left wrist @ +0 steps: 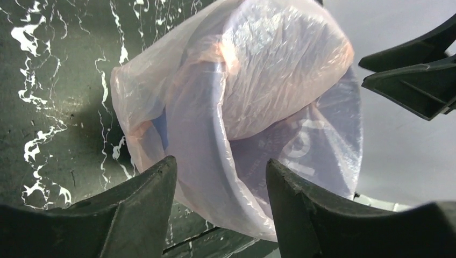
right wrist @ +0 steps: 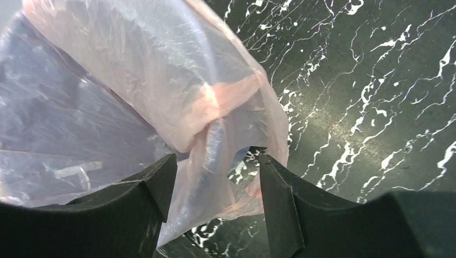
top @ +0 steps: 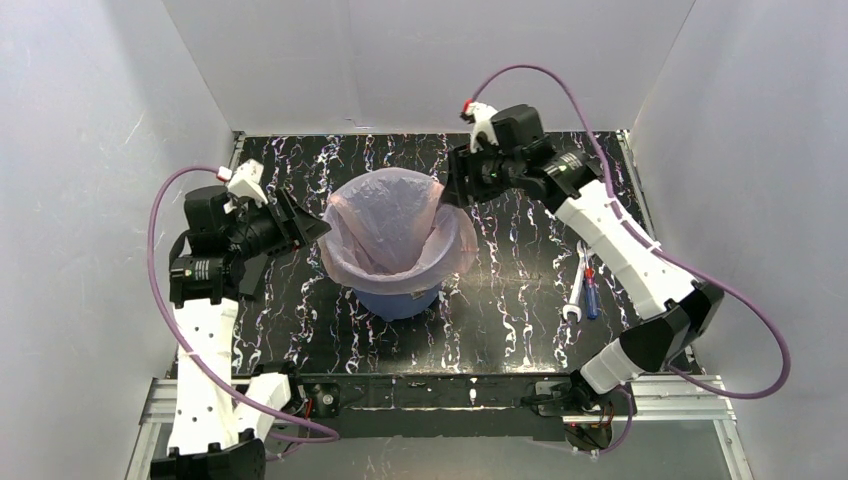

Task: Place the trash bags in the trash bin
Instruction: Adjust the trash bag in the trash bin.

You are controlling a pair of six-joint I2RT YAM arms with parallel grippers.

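Observation:
The blue trash bin point(top: 402, 300) stands mid-table. The pale-pink trash bag point(top: 392, 222) lines it, its film folded out over the rim and puffed up inside. My left gripper point(top: 318, 230) sits at the bin's left rim. In the left wrist view it point(left wrist: 220, 164) is open, with the film-covered rim point(left wrist: 204, 161) lying between and beyond its fingers. My right gripper point(top: 448, 190) is at the back right rim. It point(right wrist: 218, 158) is open too, with a loose handle loop of the bag point(right wrist: 215, 177) hanging between its fingers, not pinched.
A wrench point(top: 577, 290) and a blue-and-red screwdriver point(top: 591, 291) lie on the black marbled table point(top: 520, 330) to the right of the bin. White walls close in the left, back and right sides. The right gripper's fingers point(left wrist: 419, 80) show beyond the bag.

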